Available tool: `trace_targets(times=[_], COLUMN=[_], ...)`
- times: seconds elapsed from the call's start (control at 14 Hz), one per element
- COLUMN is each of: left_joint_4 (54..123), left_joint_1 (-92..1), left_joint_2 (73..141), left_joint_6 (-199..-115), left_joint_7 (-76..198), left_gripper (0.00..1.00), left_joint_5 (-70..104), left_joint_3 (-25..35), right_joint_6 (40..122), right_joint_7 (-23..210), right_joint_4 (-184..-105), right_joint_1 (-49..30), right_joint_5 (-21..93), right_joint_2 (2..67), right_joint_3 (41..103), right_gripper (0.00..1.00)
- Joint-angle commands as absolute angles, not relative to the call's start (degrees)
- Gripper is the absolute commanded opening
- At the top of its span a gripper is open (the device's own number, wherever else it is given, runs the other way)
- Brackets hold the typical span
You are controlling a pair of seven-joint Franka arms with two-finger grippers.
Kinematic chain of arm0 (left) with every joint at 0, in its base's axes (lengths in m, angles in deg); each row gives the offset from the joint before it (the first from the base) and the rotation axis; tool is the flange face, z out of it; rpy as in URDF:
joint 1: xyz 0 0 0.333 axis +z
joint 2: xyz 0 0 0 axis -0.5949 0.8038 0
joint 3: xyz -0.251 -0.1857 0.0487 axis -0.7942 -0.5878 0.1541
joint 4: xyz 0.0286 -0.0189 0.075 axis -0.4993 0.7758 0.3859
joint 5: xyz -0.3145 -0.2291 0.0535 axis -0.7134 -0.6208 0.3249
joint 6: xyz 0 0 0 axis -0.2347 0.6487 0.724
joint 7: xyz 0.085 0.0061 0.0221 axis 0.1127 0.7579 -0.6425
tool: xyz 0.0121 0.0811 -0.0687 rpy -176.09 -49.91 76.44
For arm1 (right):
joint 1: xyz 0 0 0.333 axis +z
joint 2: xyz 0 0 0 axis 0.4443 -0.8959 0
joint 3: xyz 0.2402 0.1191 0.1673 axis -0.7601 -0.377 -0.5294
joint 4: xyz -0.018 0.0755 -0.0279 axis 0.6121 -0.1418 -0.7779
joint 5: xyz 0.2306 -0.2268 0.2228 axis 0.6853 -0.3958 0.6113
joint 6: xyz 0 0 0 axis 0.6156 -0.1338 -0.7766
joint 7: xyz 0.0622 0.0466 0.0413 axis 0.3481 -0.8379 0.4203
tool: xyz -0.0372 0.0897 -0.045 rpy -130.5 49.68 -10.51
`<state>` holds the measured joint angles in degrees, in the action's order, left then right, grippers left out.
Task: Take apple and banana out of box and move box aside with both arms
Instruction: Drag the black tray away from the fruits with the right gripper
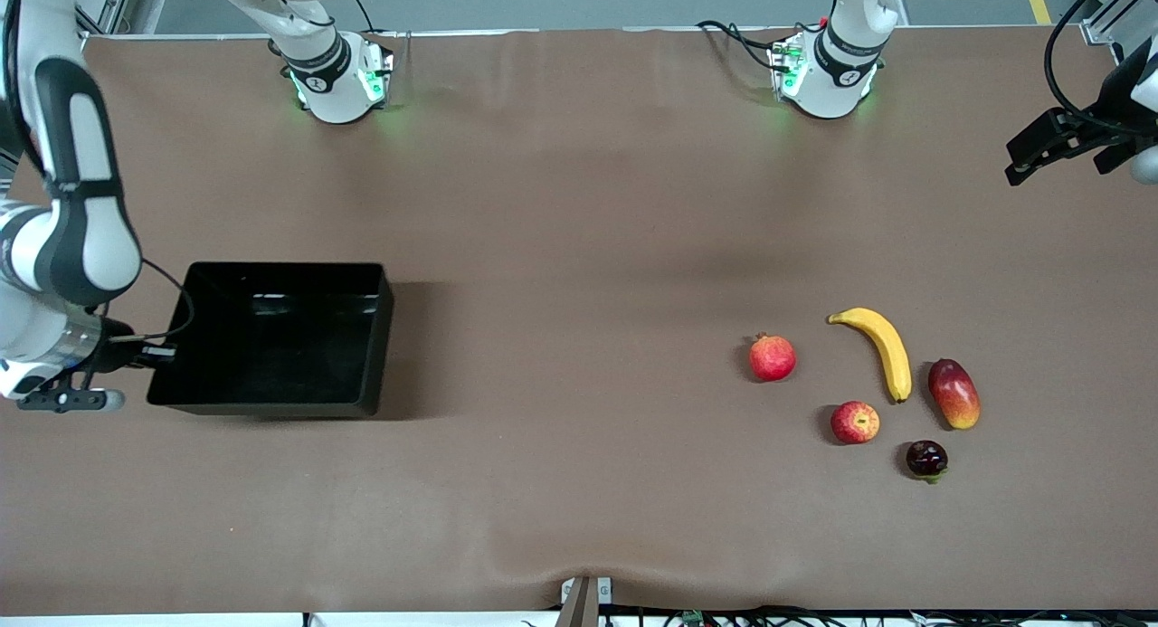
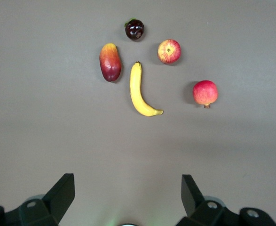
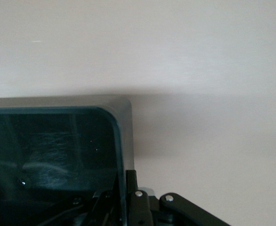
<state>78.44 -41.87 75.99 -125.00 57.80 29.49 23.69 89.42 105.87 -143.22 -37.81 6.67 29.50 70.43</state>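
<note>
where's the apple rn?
Front view: the apple lies on the table toward the left arm's end, nearer the camera than the banana, between the pomegranate and the dark round fruit.

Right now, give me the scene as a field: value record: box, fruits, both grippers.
box: black bin, nothing in it, at the right arm's end of the table
right gripper: at the box's end wall, one finger each side of it
left gripper: open, up over bare table at the left arm's end
banana: on the table between pomegranate and mango
apple: nearer the front camera than the banana
other: dark fruit
</note>
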Motion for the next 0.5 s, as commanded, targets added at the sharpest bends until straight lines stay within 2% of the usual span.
trace_targets(times=[0.0,0.21,0.29,0.36,0.43], left_joint_4=[79.1,79.3,79.3,79.3,79.1], left_joint_1=[-42.1,-42.0,-42.1,-42.2,-42.1], left_joint_2=[74.7,75.9,75.9,76.0,75.9], left_joint_6=[-124.0,-124.1,-124.1,-124.1,-124.1], left_joint_7=[58.9,58.8,58.8,58.8,58.8], left_gripper=[1.0,1.0,1.0,1.0,1.0], left_joint_5=[28.7,28.3,28.3,28.3,28.2], left_joint_3=[24.1,24.1,24.1,24.1,24.0], right_joint_6=[89.0,89.1,89.2,89.3,89.3], right_joint_7=[109.0,108.9,109.0,109.2,109.2], right_joint_4=[-137.3,-137.0,-137.0,-136.9,-136.0], right_joint_1=[-42.2,-42.7,-42.7,-42.6,-42.4], right_joint_5=[9.9,10.9,10.8,10.5,10.3], right_joint_2=[23.4,21.8,21.7,21.6,21.7], right_joint_3=[68.9,68.9,69.0,69.0,69.0], right_gripper=[0.0,0.0,0.22,0.55,0.91])
